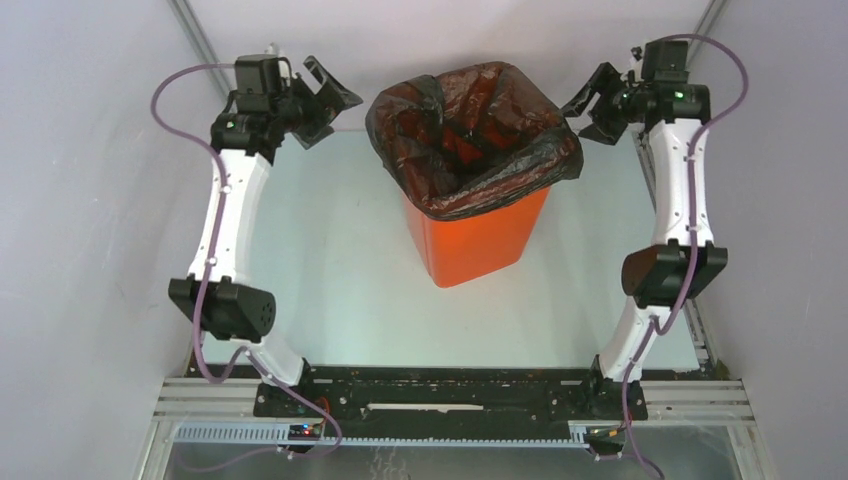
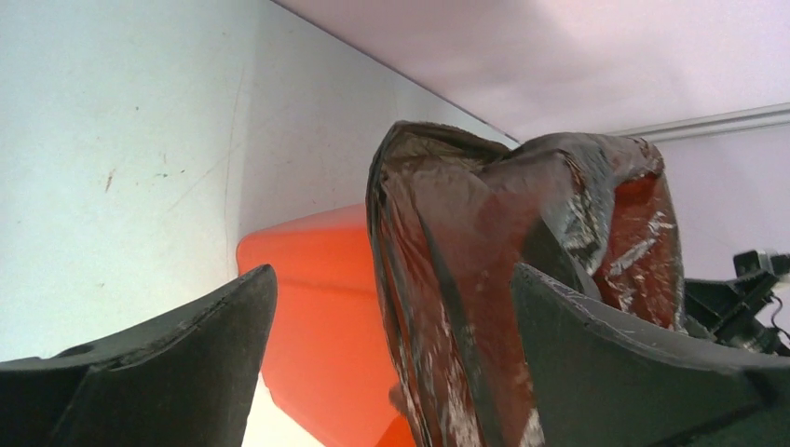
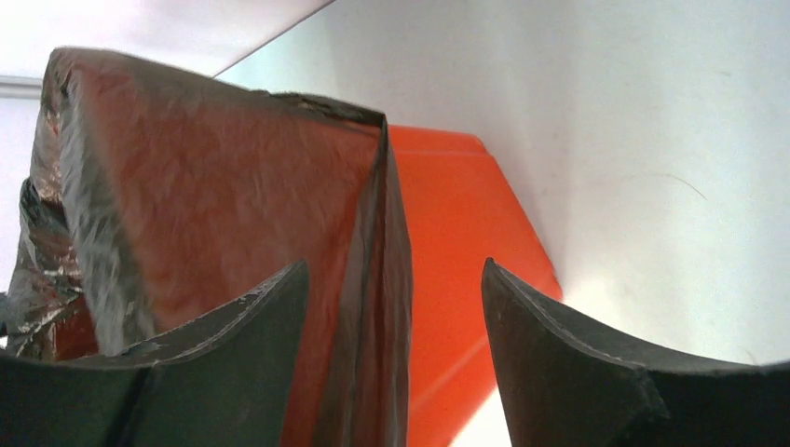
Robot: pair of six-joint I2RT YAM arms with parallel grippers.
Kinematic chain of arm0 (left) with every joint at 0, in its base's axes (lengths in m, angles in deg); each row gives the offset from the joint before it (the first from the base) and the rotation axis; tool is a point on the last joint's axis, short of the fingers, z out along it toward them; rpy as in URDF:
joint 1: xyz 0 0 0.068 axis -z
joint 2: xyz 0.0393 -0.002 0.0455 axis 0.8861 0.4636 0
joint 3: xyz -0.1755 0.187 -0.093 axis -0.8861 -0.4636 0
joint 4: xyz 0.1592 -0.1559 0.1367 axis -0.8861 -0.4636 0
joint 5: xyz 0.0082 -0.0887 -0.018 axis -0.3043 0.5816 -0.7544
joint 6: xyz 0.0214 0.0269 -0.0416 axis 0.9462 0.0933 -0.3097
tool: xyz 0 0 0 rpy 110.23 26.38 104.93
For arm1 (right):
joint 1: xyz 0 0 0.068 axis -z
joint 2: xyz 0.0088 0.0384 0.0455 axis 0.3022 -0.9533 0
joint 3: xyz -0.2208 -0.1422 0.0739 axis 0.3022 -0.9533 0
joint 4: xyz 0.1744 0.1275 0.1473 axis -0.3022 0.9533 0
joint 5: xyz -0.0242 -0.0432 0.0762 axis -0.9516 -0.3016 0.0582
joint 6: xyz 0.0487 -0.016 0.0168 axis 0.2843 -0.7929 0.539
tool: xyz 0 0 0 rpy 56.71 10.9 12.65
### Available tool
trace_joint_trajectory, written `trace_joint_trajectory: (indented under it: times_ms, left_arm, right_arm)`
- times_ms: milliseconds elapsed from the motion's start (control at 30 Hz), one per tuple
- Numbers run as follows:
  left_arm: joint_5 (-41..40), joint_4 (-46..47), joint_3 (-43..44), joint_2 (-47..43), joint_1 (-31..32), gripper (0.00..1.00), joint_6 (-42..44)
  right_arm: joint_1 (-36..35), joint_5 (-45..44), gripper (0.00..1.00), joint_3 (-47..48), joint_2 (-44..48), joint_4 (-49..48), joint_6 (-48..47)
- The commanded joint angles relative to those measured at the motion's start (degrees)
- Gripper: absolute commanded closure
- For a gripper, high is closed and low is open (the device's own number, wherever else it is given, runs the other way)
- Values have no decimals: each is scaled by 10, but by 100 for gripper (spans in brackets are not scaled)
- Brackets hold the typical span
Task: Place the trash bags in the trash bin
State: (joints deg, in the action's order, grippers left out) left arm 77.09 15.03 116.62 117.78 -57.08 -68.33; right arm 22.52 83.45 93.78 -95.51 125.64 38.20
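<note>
The orange trash bin (image 1: 478,240) stands upright in the middle of the table. The black trash bag (image 1: 470,125) lines it, its mouth spread open and folded down over the rim all round. My left gripper (image 1: 335,110) hangs open just left of the rim, apart from the bag. Its wrist view shows the bag (image 2: 522,242) and the bin (image 2: 317,307) past the left gripper (image 2: 393,270). My right gripper (image 1: 590,108) stands open just right of the rim. Ahead of the right gripper (image 3: 394,264) a fold of the bag (image 3: 214,186) hangs over the bin (image 3: 456,214), and nothing is pinched.
The pale table (image 1: 330,260) is boxed in by white walls on the left, right and back, with metal rails in the far corners. Both arm bases sit on a black bar (image 1: 450,395) at the near edge. The right gripper (image 2: 745,298) shows at the left wrist view's right edge.
</note>
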Motion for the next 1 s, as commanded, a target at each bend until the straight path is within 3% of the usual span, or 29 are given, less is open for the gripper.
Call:
trace_joint_trajectory:
  times_ms: [0, 133, 233, 367, 500, 633, 833, 967]
  left_arm:
    - [-18, -40, -26, -64, -13, 1, 9]
    - [38, 15, -119, -141, -20, 1, -32]
    - [119, 142, -253, -220, -20, 1, -132]
    - [149, 310, -439, -325, -19, 3, -257]
    - [175, 323, -475, -349, -8, 8, -272]
    - [159, 322, -498, -357, 12, 8, -279]
    - [154, 346, -522, -351, 43, 8, -312]
    - [144, 348, -533, -354, 52, 10, -330]
  right_arm:
    - [14, -77, 22, 19, 92, 110, -37]
    - [20, -76, 19, -29, 172, 131, -46]
    - [20, -48, 17, -61, 241, 133, -36]
    - [14, 52, 16, -182, 336, 62, 23]
    - [13, 148, 20, -348, 421, -92, 110]
    - [25, 207, 23, -439, 438, -218, 198]
    - [30, 199, 28, -445, 428, -235, 210]
    - [35, 186, 38, -467, 426, -222, 190]
